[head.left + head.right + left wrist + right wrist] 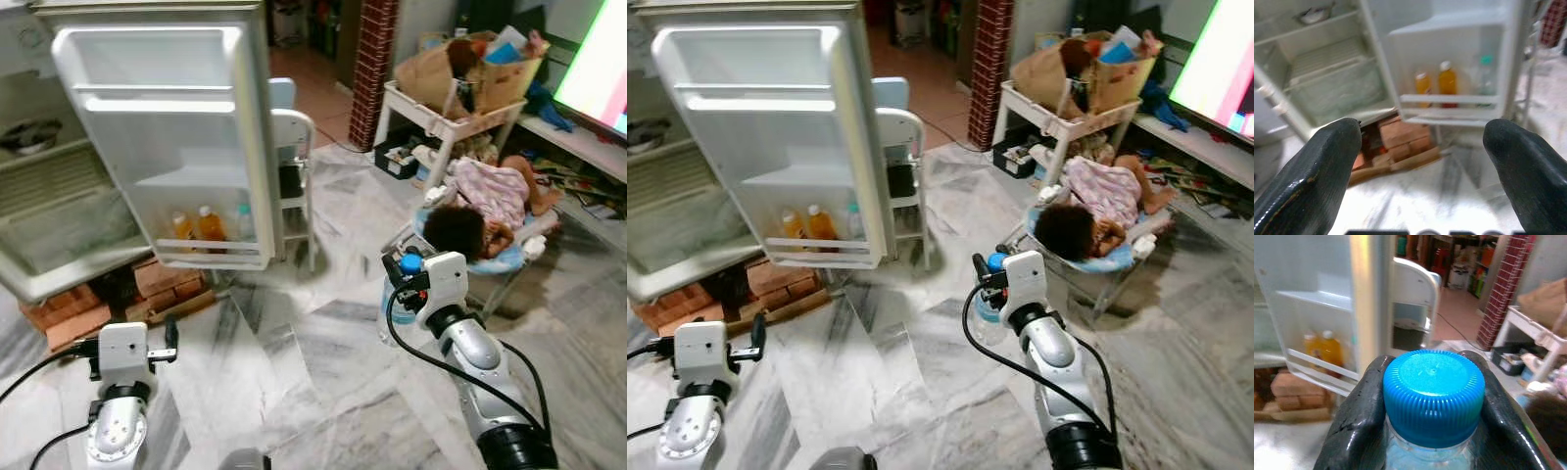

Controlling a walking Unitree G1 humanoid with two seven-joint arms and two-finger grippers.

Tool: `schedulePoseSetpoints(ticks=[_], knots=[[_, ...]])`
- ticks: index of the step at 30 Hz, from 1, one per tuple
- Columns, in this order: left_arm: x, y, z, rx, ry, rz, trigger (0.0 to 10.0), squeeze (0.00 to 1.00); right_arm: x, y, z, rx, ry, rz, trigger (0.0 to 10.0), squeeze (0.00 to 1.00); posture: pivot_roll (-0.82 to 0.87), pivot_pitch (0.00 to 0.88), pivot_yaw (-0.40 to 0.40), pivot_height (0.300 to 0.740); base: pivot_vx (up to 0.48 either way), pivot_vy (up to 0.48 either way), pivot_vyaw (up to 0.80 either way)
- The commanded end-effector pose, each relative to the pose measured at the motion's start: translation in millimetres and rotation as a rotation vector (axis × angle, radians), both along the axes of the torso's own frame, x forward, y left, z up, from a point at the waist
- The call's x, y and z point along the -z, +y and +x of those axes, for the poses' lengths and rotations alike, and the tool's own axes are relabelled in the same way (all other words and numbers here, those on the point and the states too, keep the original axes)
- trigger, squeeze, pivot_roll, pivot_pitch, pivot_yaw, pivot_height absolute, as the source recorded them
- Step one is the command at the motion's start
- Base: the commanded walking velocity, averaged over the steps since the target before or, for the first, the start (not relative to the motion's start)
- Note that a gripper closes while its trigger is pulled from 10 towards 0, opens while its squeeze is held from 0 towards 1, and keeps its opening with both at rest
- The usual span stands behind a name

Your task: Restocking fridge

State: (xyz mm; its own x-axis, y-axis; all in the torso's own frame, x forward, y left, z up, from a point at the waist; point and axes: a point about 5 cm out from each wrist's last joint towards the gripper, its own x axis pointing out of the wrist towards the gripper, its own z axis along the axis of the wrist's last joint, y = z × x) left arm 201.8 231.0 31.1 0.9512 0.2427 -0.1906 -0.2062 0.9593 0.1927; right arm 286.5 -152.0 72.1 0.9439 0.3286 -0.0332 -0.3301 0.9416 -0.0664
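The white fridge stands open at the left, its door [167,147] swung toward me. The door's bottom shelf holds two orange bottles [211,225] and a clear bottle [244,223]. My right gripper [407,269] is out over the marble floor, right of the door, shut on a clear water bottle [392,313] just below its blue cap [1433,394]. Both black fingers [1359,416] press against the neck. My left gripper [1422,129] is low at the left, open and empty, pointing at the fridge's bottom edge.
Red bricks [167,284] prop up the fridge. A white plastic chair [294,176] stands behind the door. A person [490,211] lies in a low seat to the right, close to my right arm. A white rack with bags [460,108] is beyond.
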Motion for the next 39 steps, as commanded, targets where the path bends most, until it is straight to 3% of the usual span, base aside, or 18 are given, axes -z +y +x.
schedulePoseSetpoints(ticks=[1, 23, 32, 34, 36, 37, 38, 39], knots=[[-1.5, 1.6, 2.2, -0.007, -0.004, 0.001, 10.0, 0.0, -2.4, 6.5, 0.7, -0.025, -0.009, 0.019, 10.0, 0.0, 0.05, 0.029, -0.01, 0.74, 0.0, 0.48, 0.0], [-1.4, -6.7, 7.9, 0.044, -0.003, -0.003, 10.0, 0.0, -1.4, 9.1, 4.9, -0.016, -0.009, 0.012, 10.0, 0.0, 0.06, 0.024, 0.003, 0.74, 0.0, 0.475, 0.0], [-1.7, -7.5, 8.5, 0.051, -0.006, 0.012, 10.0, 0.0, 1.2, 9.3, 5.6, -0.007, 0.001, -0.002, 10.0, 0.0, 0.06, 0.021, 0.005, 0.74, 0.0, 0.147, 0.0], [-1.2, -7.7, 7.6, 0.05, -0.009, 0.013, 10.0, 0.0, 1.8, 8.9, 4.7, -0.003, 0.029, 0.099, 10.0, 0.0, 0.06, 0.022, 0.005, 0.74, 0.0, 0.0, 0.0], [1.3, -7.6, 4.8, 0.056, 0.004, 0.011, 10.0, 0.0, 2.6, 6.1, 5.9, 0.034, 0.044, 0.131, 10.0, 0.0, 0.06, 0.026, 0.005, 0.74, 0.0, 0.0, 0.0], [3.8, -12.3, 0.5, 0.101, 0.016, -0.091, 10.0, 0.0, 2.7, 3.4, 6.8, 0.061, 0.036, 0.121, 10.0, 0.0, 0.05, 0.028, 0.007, 0.74, 0.0, 0.0, 0.0], [3.3, -14.7, -1.4, 0.116, 0.007, -0.139, 10.0, 0.0, 2.5, 2.4, 7.1, 0.069, 0.027, 0.114, 10.0, 0.0, 0.05, 0.028, 0.007, 0.74, 0.0, 0.0, 0.0], [3.4, -14.5, -2.2, 0.11, 0.009, -0.124, 10.0, 0.0, 2.9, 2.0, 7.1, 0.069, 0.029, 0.114, 10.0, 0.0, 0.05, 0.028, 0.007, 0.74, 0.0, 0.0, 0.0]])
